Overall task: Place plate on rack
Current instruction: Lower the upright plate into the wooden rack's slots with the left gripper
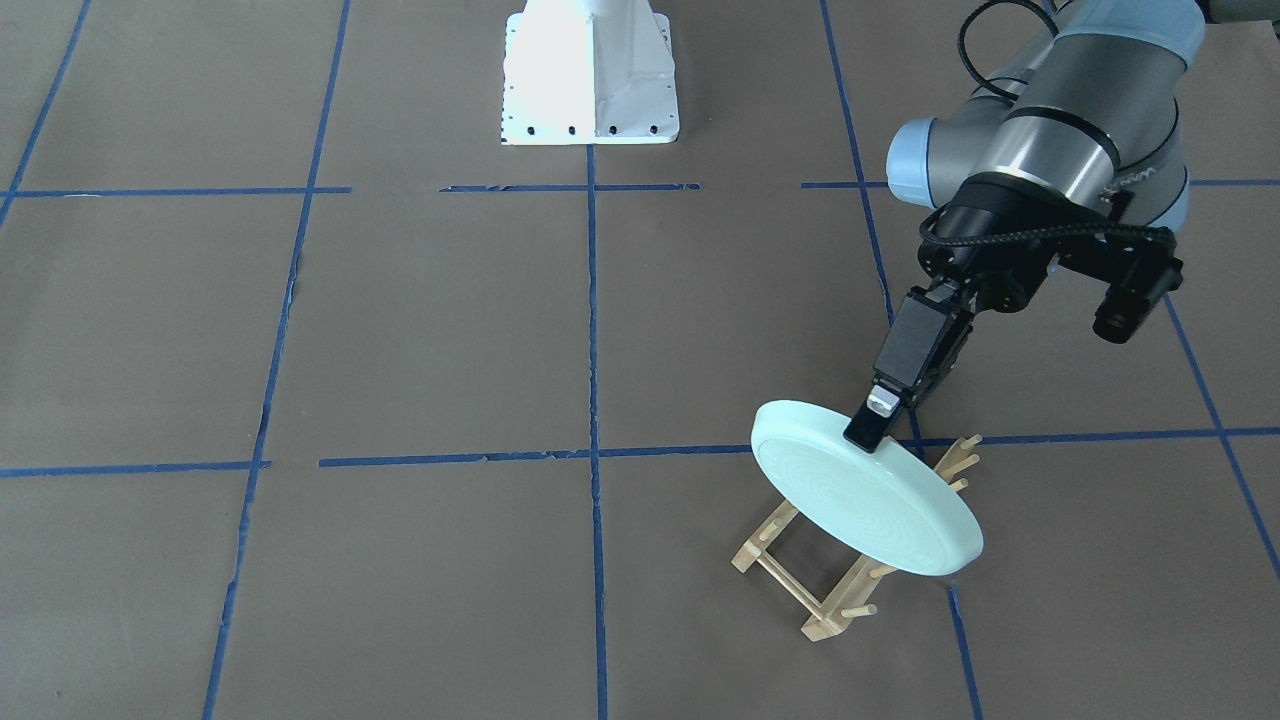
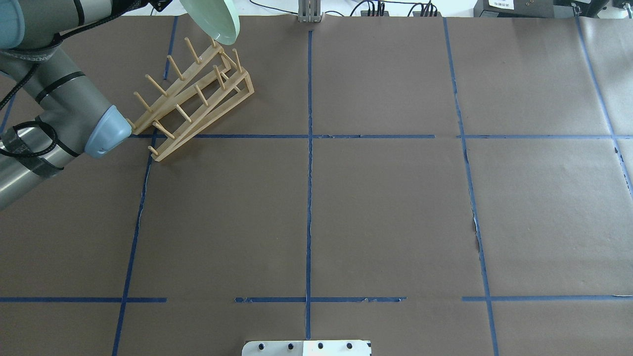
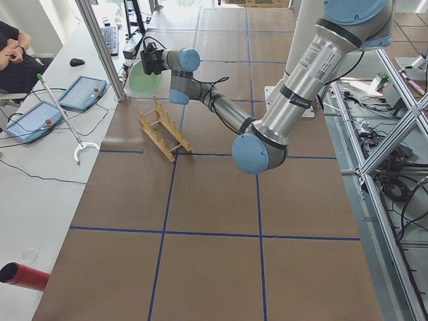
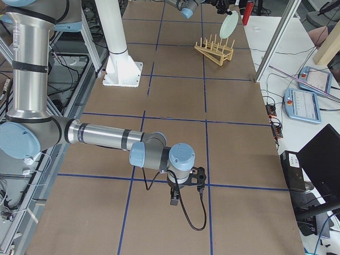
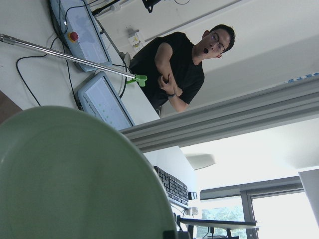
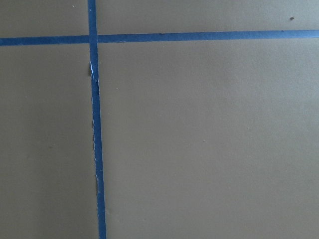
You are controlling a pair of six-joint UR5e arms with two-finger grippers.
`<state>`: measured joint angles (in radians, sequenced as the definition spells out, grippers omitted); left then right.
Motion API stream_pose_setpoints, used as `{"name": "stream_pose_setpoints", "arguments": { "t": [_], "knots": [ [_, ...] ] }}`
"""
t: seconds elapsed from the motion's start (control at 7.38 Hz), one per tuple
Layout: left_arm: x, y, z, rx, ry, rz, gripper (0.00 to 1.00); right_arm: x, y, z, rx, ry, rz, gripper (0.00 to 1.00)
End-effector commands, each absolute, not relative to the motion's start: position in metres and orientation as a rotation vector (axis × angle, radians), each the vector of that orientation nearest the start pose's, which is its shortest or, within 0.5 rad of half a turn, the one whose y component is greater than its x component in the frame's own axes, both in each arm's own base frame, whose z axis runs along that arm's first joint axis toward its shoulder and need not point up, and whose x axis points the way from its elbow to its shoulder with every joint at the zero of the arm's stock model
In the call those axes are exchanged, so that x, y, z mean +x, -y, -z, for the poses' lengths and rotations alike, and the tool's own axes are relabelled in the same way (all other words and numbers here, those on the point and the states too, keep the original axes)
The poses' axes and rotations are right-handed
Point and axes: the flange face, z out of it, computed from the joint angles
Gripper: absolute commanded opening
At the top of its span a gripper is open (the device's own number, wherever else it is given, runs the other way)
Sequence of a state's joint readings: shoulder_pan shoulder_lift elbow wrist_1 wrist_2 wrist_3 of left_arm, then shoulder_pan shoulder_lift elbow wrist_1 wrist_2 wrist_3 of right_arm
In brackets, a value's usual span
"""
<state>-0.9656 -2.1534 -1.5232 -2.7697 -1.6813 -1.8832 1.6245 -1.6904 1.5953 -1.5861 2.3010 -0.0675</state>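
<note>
My left gripper [image 1: 872, 424] is shut on the upper rim of the pale mint-green plate [image 1: 868, 502]. It holds the plate tilted on edge just above the light wooden rack [image 1: 830, 615]; I cannot tell whether they touch. In the overhead view the plate [image 2: 216, 21] hangs over the rack's [image 2: 212, 111] far end, at the table's far left. The plate [image 5: 75, 174] fills the lower left of the left wrist view. The plate [image 3: 143, 77] and rack [image 3: 162, 131] also show in the exterior left view. My right gripper [image 4: 174, 201] hangs low over bare brown paper, far from the rack [image 4: 213, 50]; I cannot tell whether it is open.
Brown paper with blue tape lines [image 2: 309, 198] covers the table. The white robot base [image 1: 590, 75] stands at the robot's side. An operator [image 5: 182, 64] sits beyond the table's far edge, by tablets [image 3: 80, 92] and a reaching pole [image 3: 60, 114].
</note>
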Motion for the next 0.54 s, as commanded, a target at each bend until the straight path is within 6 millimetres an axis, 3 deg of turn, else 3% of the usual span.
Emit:
{"name": "stream_pose_setpoints", "arguments": {
  "t": [0.0, 0.41],
  "knots": [
    [0.268, 0.618, -0.22, 0.507, -1.696, 0.796, 0.0, 0.09, 0.426, -0.706, -0.061, 0.734, -0.027, 1.0],
    [0.28, 0.627, -0.24, 0.503, -1.643, 0.776, 0.0, 0.09, 0.426, -0.706, -0.061, 0.734, -0.027, 1.0]
  ]
}}
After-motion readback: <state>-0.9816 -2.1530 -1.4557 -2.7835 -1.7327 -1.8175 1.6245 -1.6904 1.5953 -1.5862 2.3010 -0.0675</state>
